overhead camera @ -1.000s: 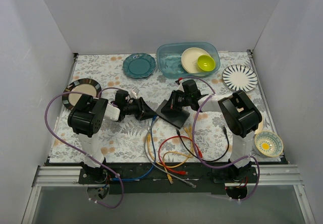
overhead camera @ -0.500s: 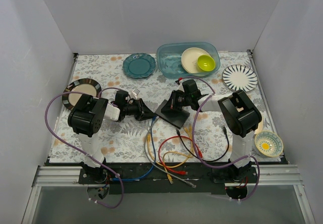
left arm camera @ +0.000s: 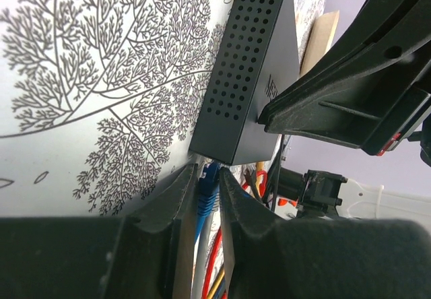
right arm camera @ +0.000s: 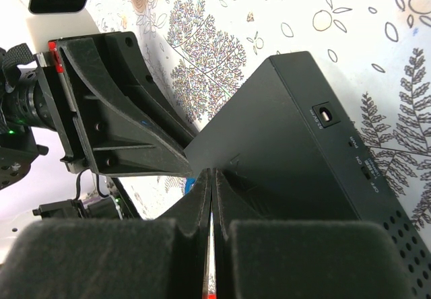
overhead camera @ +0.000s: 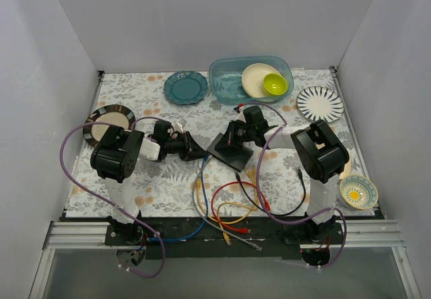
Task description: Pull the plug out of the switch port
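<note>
Because the plug (left arm camera: 207,190) lies crosswise between the left jaws, the coming pull looks like a plain draw sideways, toward the near side, away from the switch (left arm camera: 252,77). Those jaws are closed to a narrow gap and appear to pinch the blue plug body on both flanks, just short of the box's edge. A grey lead runs close beside it. The switch port itself is hidden behind the plug (which socket in the row it is, I cannot tell). The box rests on the patterned worktop (left arm camera: 101,77) between the two arms. Its socket edge faces the near side, and loose cables (overhead camera: 222,208) trail from that edge toward the near side. The left arm is plainly the nearer to the plug. The right jaws, across the box from it, are pressed together to a slit and hold nothing I can make out. Their tips lie against the box's top face near its corner, by my reading bracing it so the box does not slide along with the plug.
</note>
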Robot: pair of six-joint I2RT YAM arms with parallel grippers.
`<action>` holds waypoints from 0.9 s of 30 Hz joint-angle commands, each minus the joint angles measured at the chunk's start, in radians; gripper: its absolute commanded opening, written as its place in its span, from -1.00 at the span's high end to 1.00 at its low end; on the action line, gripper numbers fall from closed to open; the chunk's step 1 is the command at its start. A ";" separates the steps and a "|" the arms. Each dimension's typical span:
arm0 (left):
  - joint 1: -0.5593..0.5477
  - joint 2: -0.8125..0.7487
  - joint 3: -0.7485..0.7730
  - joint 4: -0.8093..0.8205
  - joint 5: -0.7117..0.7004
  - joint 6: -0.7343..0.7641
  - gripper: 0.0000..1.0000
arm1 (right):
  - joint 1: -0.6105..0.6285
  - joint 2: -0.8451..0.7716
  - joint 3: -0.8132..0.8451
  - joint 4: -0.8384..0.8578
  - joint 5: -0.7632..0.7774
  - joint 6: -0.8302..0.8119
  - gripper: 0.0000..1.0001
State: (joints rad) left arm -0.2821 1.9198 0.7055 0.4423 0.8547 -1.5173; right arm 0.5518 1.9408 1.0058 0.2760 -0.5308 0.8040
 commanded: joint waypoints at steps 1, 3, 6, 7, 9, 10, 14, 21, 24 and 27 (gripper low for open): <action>-0.017 -0.044 -0.067 -0.163 -0.036 0.043 1.00 | 0.000 0.089 -0.038 -0.190 0.120 -0.080 0.97; -0.014 -0.070 -0.081 -0.186 -0.039 0.042 1.00 | 0.000 0.095 -0.036 -0.187 0.120 -0.080 0.97; -0.008 -0.093 -0.103 -0.217 -0.039 0.039 1.00 | -0.003 0.102 -0.042 -0.185 0.120 -0.083 0.97; -0.005 -0.100 -0.107 -0.227 -0.039 0.043 1.00 | -0.003 0.103 -0.044 -0.184 0.120 -0.086 0.97; 0.004 -0.132 -0.123 -0.270 -0.061 0.049 1.00 | -0.003 0.103 -0.045 -0.184 0.121 -0.088 0.97; 0.012 -0.148 -0.133 -0.269 -0.068 0.048 1.00 | -0.004 0.103 -0.044 -0.184 0.123 -0.088 0.97; 0.040 -0.182 -0.140 -0.325 -0.095 0.068 1.00 | -0.006 0.112 -0.045 -0.189 0.124 -0.094 0.97; 0.167 -0.359 -0.173 -0.551 -0.391 0.003 1.00 | -0.007 0.092 -0.049 -0.198 0.132 -0.104 0.97; 0.251 -0.426 -0.170 -0.652 -0.520 -0.017 1.00 | -0.007 0.083 -0.050 -0.201 0.137 -0.109 0.97; 0.274 -0.452 -0.115 -0.723 -0.568 0.020 0.51 | -0.007 0.073 -0.055 -0.202 0.138 -0.111 0.97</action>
State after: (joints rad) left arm -0.0303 1.5040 0.5556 -0.0891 0.5091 -1.5261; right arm 0.5499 1.9568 1.0073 0.2893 -0.5720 0.7959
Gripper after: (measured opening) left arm 0.155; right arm 0.022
